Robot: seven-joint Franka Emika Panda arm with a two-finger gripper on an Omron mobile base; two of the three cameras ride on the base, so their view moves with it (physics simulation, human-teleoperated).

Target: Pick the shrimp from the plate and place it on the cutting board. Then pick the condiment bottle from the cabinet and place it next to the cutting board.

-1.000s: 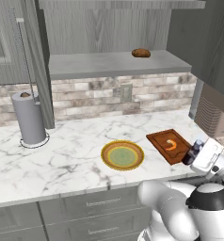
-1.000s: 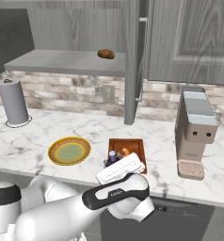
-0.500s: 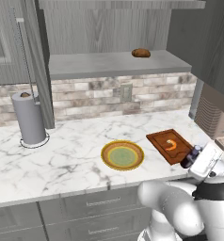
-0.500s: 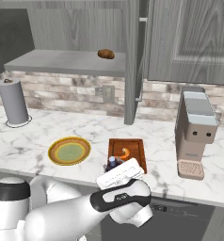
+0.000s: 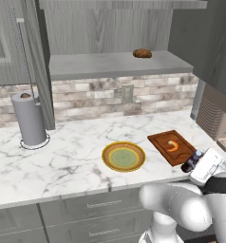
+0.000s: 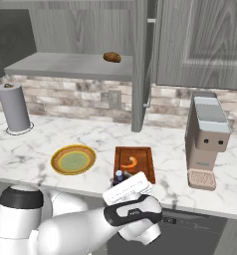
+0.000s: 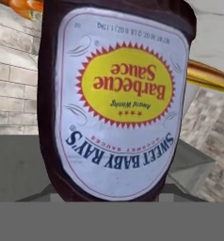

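The gripper (image 6: pixel 121 185) is clamped on the condiment bottle (image 7: pixel 116 99), held at the counter's front edge just before the cutting board (image 6: pixel 135 163). The shrimp (image 5: pixel 173 145) lies on that board; the plate (image 5: pixel 123 156) sits beside it. Set down this near the edge, the bottle could tip off the counter or bump the board. The hand view alone shows its label, upside down.

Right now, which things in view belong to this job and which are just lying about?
Job: shrimp on the cutting board; plate; condiment bottle at the tool; cabinet.
Lying about: paper towel roll; brown lump on the shelf; coffee machine.
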